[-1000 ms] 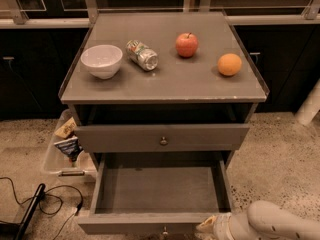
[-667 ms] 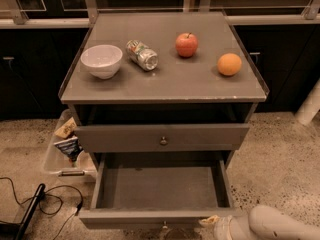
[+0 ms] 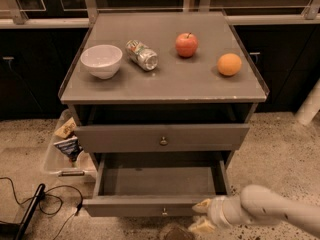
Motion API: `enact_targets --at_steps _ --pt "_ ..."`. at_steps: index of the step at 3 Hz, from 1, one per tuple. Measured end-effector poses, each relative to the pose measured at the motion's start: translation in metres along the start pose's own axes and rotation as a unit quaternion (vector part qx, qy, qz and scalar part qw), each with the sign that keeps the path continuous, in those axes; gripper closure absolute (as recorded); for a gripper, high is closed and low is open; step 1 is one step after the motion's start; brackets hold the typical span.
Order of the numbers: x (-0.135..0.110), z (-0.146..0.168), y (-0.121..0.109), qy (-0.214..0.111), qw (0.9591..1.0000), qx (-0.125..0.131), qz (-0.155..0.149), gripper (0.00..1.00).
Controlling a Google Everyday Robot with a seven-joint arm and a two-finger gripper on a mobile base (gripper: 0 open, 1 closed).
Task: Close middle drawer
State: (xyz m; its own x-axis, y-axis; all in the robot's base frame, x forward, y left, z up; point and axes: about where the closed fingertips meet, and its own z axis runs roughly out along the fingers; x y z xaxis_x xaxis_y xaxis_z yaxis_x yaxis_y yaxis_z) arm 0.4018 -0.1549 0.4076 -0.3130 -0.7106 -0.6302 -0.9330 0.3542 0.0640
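Observation:
The middle drawer (image 3: 145, 205) of the grey cabinet is pulled out, and its inside is empty. Its flat front carries a small round knob (image 3: 164, 212). My gripper (image 3: 202, 217) is low at the right end of that drawer front, on the end of the white arm (image 3: 270, 211) that comes in from the lower right. Its two pale fingers (image 3: 201, 207) stand apart, touching or nearly touching the front, and hold nothing. The upper drawer (image 3: 162, 136), with its own knob, sits slightly out above. The lowest drawer is hidden.
On the cabinet top (image 3: 165, 84) are a white bowl (image 3: 101, 60), a can lying on its side (image 3: 142, 55), a red apple (image 3: 186, 44) and an orange (image 3: 229, 64). A plastic bin with snack packets (image 3: 64, 149) and black cables (image 3: 45, 199) are on the floor at the left.
The middle drawer's front has slid back toward the cabinet, so less of its inside shows. My gripper has moved with it, staying at the front's right end.

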Motion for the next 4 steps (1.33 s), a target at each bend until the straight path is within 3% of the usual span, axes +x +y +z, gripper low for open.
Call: enact_targets --at_steps 1,2,3,4 --pt "-0.034 0.005 -0.054 -0.003 0.9999 0.011 -0.012 0.65" --pt "-0.049 0.003 -0.099 -0.005 0.9991 0.033 -0.024 0.88" --pt "-0.049 0.002 -0.115 -0.006 0.9988 0.042 -0.026 1.0" --pt "-0.049 0.002 -0.115 -0.006 0.9988 0.042 -0.026 0.81"
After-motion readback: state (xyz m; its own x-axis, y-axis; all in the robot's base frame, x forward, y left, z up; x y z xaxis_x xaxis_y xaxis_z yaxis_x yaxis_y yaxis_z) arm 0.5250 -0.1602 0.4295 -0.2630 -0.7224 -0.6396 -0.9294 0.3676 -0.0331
